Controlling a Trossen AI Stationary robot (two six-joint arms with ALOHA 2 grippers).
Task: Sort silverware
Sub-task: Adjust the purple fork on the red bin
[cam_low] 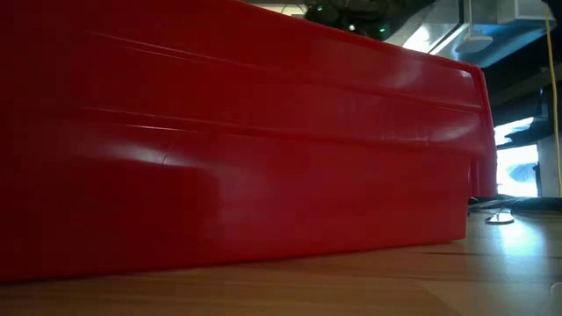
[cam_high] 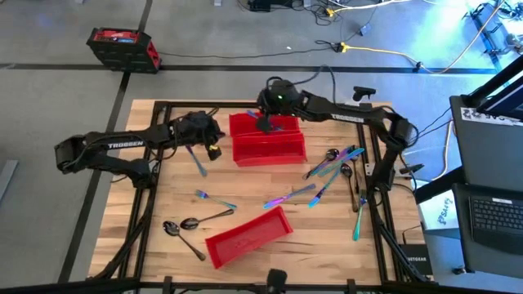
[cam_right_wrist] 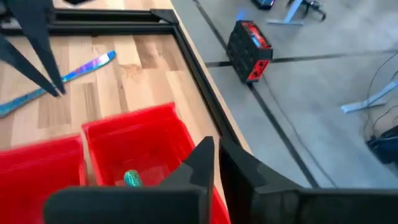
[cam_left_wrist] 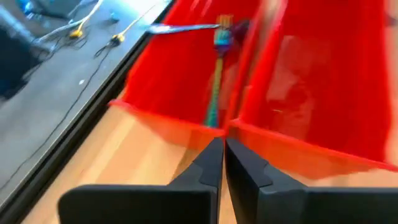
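Two red bins stand side by side at the table's far middle. My right gripper hangs shut over the farther bin, where iridescent silverware lies. My left gripper is shut just left of the bins, with nothing between its fingers. An iridescent knife lies flat on the table beside it. More silverware lies loose on the right, in the middle and at the near left, where dark spoons rest.
A third red bin sits slanted near the front edge, and its wall fills the low view. The black table frame runs along the edges. A black-and-red toolbox stands on the floor beyond the far left corner.
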